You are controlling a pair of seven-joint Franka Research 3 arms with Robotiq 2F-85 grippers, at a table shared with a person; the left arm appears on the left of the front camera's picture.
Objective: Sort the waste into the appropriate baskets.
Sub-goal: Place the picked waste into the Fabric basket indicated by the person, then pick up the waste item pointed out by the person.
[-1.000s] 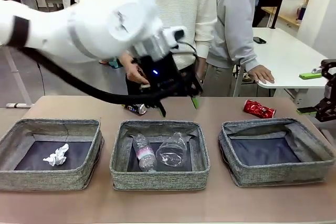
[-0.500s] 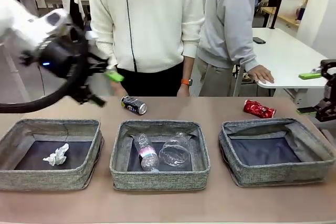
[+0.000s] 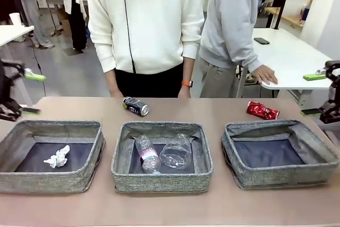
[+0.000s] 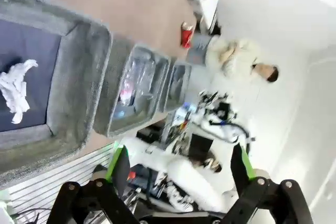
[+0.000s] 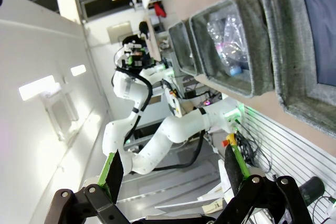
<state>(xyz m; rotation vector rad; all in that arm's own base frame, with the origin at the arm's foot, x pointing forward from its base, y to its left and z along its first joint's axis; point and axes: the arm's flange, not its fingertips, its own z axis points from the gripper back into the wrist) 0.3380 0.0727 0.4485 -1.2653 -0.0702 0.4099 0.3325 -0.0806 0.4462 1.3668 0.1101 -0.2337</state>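
Three grey baskets stand in a row: left (image 3: 50,129), middle (image 3: 159,127), right (image 3: 279,127). A crumpled white tissue (image 3: 57,158) lies in the left one. The pink-label bottle (image 3: 147,154) and the crushed clear bottle (image 3: 175,153) lie in the middle one. Behind the baskets on the table are a dark blue can (image 3: 136,106) and a crushed red can (image 3: 262,110). My left gripper (image 3: 32,94) hangs open at the table's far left edge, holding nothing. At the far right edge my right gripper (image 3: 312,94) is open too. The left wrist view has the tissue (image 4: 16,90) and red can (image 4: 187,35).
Two people stand at the far side. One rests a hand (image 3: 264,74) on a white side table (image 3: 289,57) at the back right. Bare tabletop lies in front of and behind the baskets.
My left arm has swung from above the middle basket back to the far left edge, gripper empty. The crushed bottle has settled in the middle basket. The right arm has not moved.
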